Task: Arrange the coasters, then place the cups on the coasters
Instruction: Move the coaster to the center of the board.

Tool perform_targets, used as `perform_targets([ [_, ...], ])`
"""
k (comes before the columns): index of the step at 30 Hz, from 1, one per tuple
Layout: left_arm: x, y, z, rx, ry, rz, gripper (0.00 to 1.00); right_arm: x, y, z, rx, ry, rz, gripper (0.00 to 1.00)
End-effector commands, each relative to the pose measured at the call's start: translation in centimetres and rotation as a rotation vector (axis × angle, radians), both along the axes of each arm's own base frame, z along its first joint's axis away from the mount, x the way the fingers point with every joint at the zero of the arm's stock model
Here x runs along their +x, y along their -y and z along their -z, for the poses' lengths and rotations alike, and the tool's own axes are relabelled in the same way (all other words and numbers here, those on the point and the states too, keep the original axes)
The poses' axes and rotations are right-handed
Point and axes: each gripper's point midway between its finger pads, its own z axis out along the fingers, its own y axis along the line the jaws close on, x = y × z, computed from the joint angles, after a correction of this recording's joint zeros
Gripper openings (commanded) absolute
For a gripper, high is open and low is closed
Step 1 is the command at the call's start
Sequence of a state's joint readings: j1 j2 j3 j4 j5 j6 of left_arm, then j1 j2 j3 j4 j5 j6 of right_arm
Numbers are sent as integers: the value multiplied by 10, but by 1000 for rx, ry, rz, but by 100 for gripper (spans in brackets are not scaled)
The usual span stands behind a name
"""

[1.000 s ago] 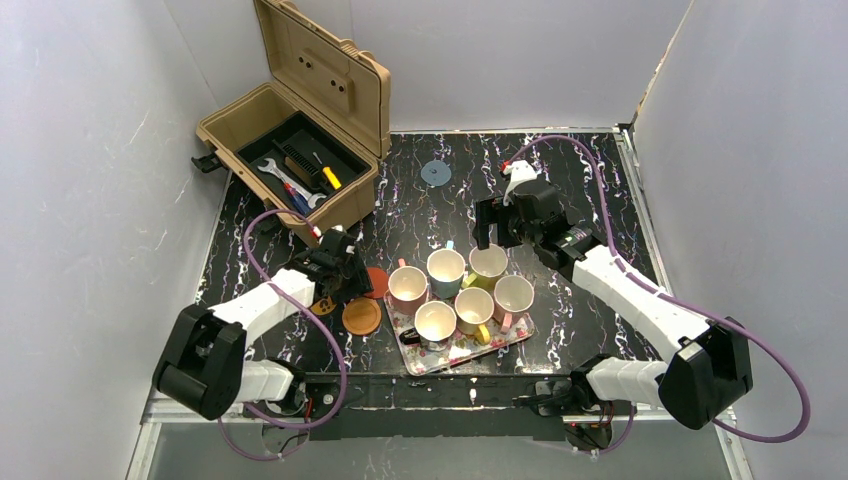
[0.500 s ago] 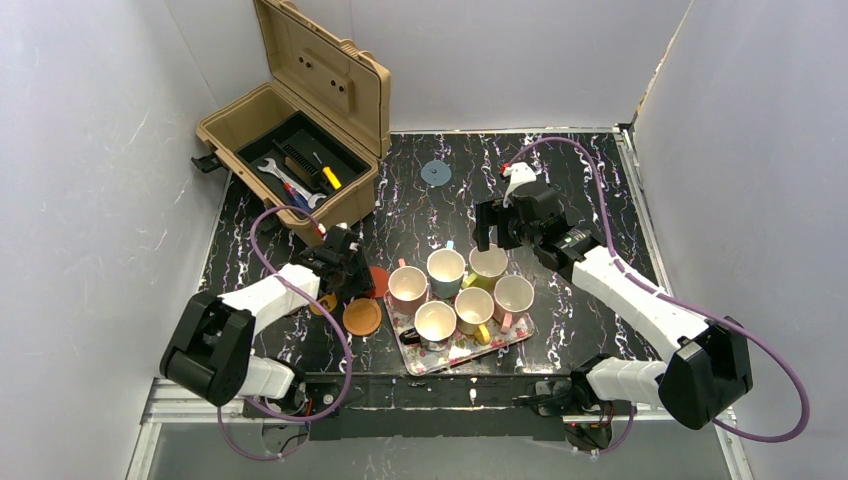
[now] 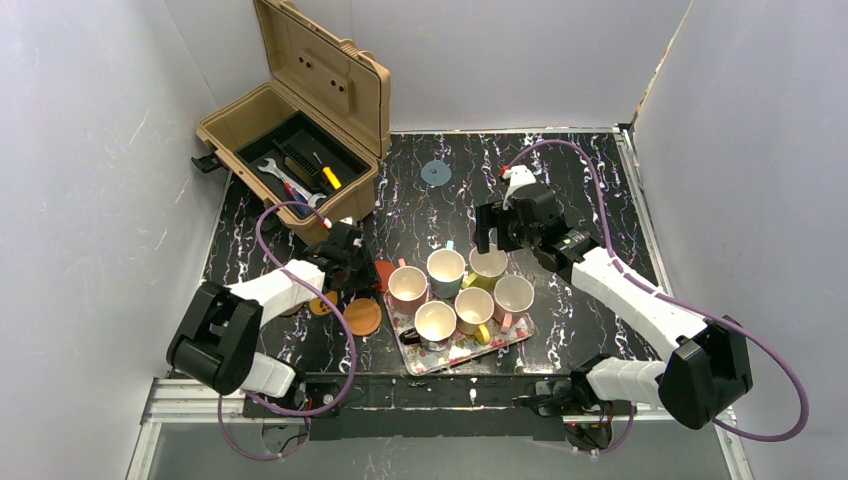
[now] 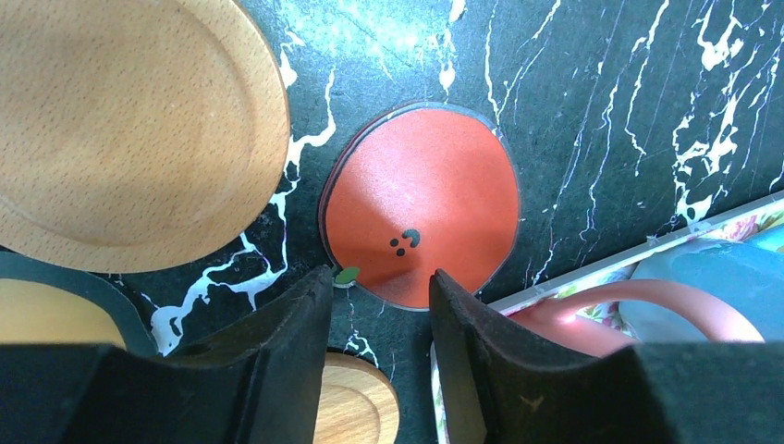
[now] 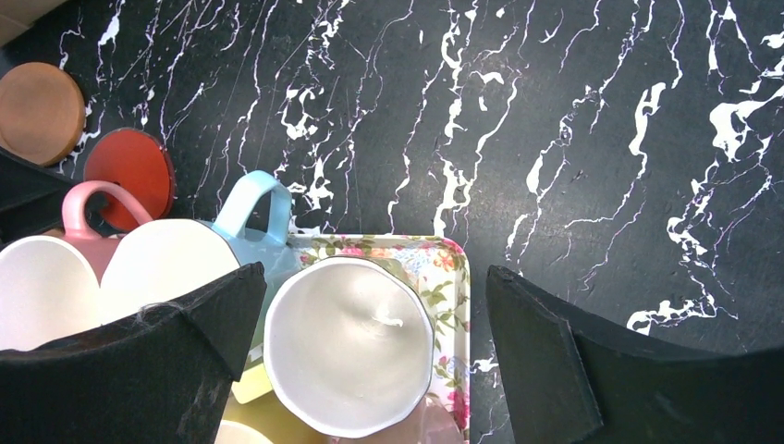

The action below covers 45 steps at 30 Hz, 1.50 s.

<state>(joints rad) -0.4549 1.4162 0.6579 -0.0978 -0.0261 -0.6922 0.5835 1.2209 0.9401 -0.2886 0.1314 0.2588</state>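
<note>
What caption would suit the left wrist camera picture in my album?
Left tool, jaws apart, at the edge of a red coaster on the dark marbled table, wooden coaster alongside.

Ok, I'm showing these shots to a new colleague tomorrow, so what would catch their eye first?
Most likely the six pastel mugs crowded on a floral tray at the near middle of the black marbled table. Next comes the open tan toolbox at the far left corner, then the red coaster lying flat just left of the tray.
</note>
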Motion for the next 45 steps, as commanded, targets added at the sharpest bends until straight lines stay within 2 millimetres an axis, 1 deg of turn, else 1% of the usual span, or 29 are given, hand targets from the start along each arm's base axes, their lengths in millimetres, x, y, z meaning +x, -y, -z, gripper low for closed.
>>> perform_targets([
  [1,-4,-10,1,55,-16,-6,42,2,-2,-4,19,18,1,98],
  [5,-6,-26,-12,137,29,23,47,1,0,-4,16,18,3,98],
  [8,-12,-31,-20,161,60,83,53,1,-1,-3,18,17,3,98],
  [10,-17,-29,-19,170,57,153,59,1,-1,-1,21,14,1,98],
  [13,-26,-34,-15,208,17,205,62,1,-4,1,23,4,-5,98],
  [16,-26,-27,-14,184,32,240,64,1,-5,3,23,-3,-8,98],
  [22,-25,-17,-11,181,20,295,64,0,-3,0,21,1,-4,98],
  [29,-26,-12,0,200,-25,316,64,1,-3,1,16,-1,-4,98],
  [33,-24,-9,4,209,-39,323,60,1,-3,2,15,-4,-4,98],
  [40,-17,-13,15,296,-103,311,52,3,-3,6,6,-11,-3,98],
  [45,-21,-10,17,314,-105,339,52,4,-3,8,-3,-14,-1,98],
])
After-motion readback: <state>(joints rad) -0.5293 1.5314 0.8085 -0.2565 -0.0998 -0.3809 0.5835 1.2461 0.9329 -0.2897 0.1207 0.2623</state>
